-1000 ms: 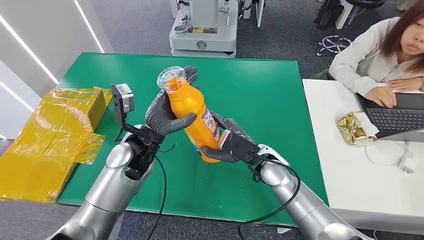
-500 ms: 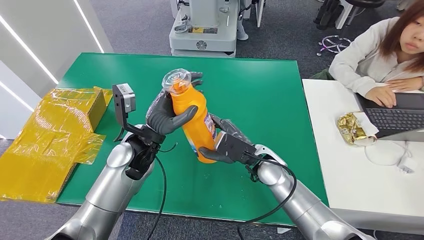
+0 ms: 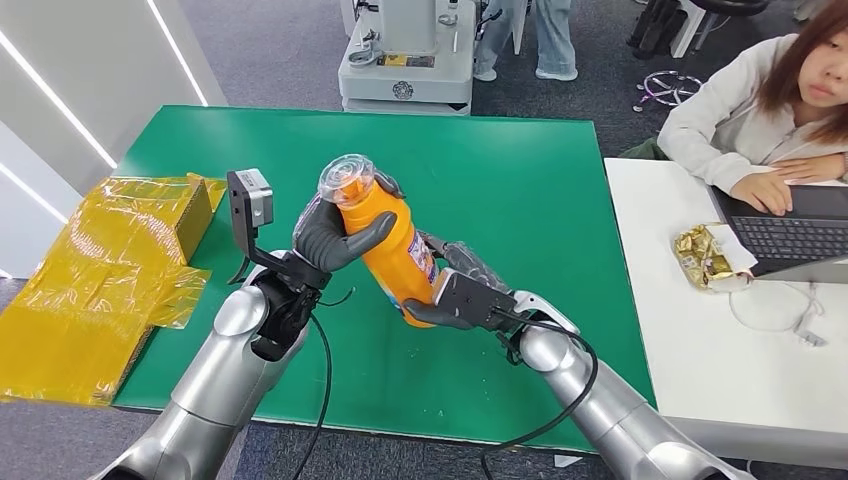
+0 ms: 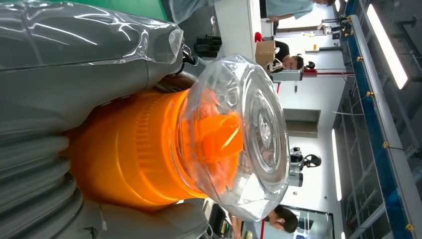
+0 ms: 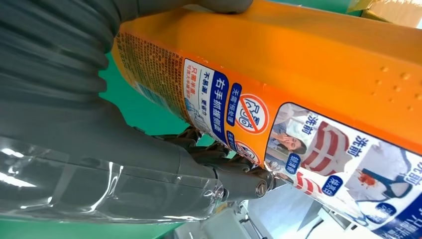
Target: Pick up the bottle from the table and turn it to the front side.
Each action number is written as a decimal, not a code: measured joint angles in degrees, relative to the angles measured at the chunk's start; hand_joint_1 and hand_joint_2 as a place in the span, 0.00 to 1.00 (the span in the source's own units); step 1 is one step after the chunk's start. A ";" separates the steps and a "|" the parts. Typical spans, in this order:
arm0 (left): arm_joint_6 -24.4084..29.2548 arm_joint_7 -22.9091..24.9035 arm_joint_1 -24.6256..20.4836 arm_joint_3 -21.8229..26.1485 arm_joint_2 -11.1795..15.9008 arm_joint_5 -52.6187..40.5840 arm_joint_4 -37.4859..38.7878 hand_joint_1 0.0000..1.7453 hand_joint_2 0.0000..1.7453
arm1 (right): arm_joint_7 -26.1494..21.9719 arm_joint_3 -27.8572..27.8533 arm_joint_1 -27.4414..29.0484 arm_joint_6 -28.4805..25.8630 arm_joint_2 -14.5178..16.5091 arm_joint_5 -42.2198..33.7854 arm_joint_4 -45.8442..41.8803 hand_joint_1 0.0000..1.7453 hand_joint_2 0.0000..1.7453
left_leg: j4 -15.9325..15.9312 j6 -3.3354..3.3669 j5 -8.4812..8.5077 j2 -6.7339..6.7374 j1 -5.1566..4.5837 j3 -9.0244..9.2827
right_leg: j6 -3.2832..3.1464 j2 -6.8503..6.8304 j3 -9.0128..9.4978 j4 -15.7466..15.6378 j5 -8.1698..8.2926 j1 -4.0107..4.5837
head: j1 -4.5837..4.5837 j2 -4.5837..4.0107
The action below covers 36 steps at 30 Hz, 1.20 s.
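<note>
Bottle (image 3: 392, 240) off table (image 3: 540, 180), axis tilted, cap up-left; left hand (image 3: 335, 232) fingers grasp neck end, right hand (image 3: 462, 295) fingers grasp base

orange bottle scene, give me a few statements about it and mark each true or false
1. The orange bottle lies flat on the green table. False: it is held up off the table, tilted, between both hands.
2. The left hand grips the bottle near its top. True.
3. The bottle has a clear cap over an orange nozzle. True.
4. The right hand hangs away from the bottle. False: it holds the bottle's lower end.
5. A person sits at the white table with a laptop. True.
6. Yellow wrapping lies to the robot's right. False: it lies at the left edge of the green table.
</note>
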 joint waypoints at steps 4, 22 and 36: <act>-0.05 0.01 0.02 0.00 0.02 0.00 0.01 1.00 1.00 | 0.00 0.09 -0.05 -0.07 -0.13 -0.39 0.00 0.94 1.00 | 0.00 0.00 0.00 0.00 0.00 0.00 | 0.00 0.00 0.00 0.00 0.00 0.00 | 0.00 0.00; 24.55 -6.15 -10.71 -0.28 3.55 -58.63 9.55 1.00 1.00 | -1.74 -3.66 3.83 -1.40 -5.04 -2.55 -3.88 0.00 1.00 | 0.03 0.02 0.03 -0.02 0.00 -0.01 | -0.01 -0.01 -0.02 0.00 0.04 0.00 | 0.00 0.00; 35.70 -0.41 -14.17 -1.86 7.17 -87.27 16.91 1.00 1.00 | -3.65 -10.44 11.67 -1.00 -8.30 1.99 -15.38 0.00 1.00 | 0.02 0.00 0.00 0.08 0.00 -0.02 | -0.01 0.08 -0.08 0.00 0.03 0.00 | -0.01 0.00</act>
